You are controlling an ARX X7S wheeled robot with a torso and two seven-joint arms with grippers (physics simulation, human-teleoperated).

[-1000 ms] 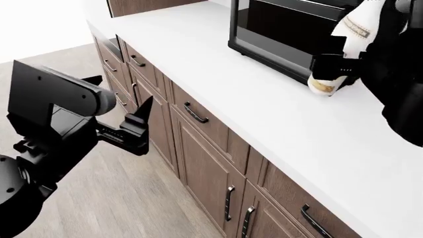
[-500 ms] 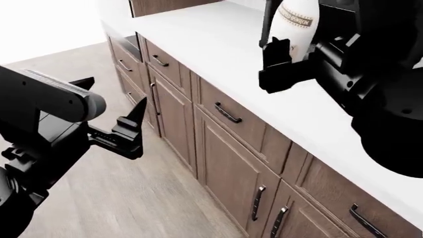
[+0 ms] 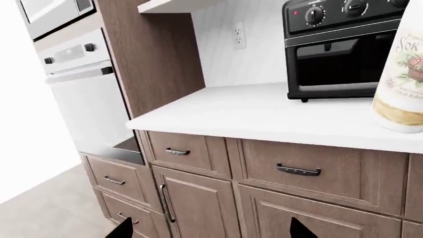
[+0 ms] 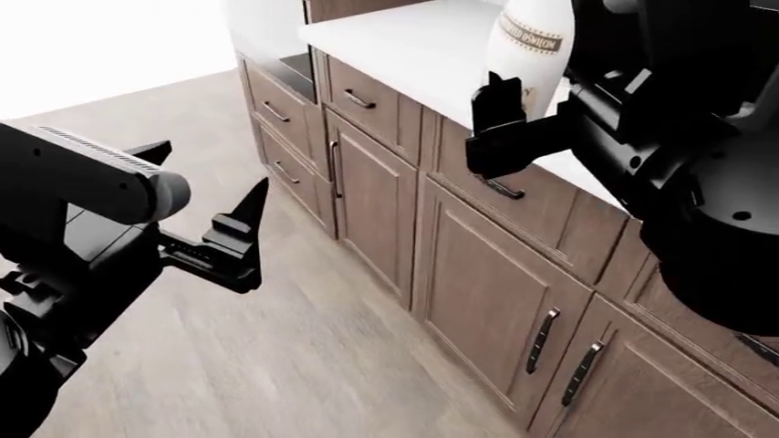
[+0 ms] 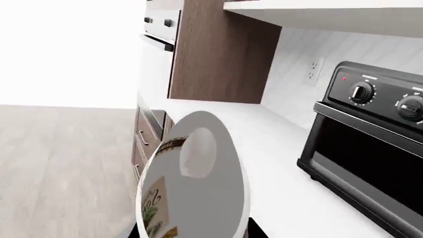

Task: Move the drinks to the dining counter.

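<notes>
My left gripper (image 4: pixel 250 239) hangs low over the wood floor (image 4: pixel 305 356), jaws spread wide w/ nothing between them (the left wrist view shows only the two black tips and cabinet fronts past them). It's free, so best kept tucked in and clear of the drawer handles on the brown cabinets (image 4: pixel 475 274) while the base travels.

Further right, my right gripper (image 4: pixel 517 123) is clamped round the upper part of the cream bottle (image 4: pixel 532 46), the tall slim-necked one w/ brown print. The bottle is upright, lifted off the white top (image 4: pixel 402 41) and held about over that top's front edge. In the right wrist view I look across the room past its upper end, the black oven (image 5: pixel 370 163) standing behind it on that same top.

The dining counter w/ the sink isn't in any view, nor are the other 2 bottles, so I can't place them. I judge this is the carry leg: hold the grip firm, keep the bottle vertical, keep the arm close to the torso so a turn doesn't swing it into the cabinets, and don't let go until the counter is plainly under it.
</notes>
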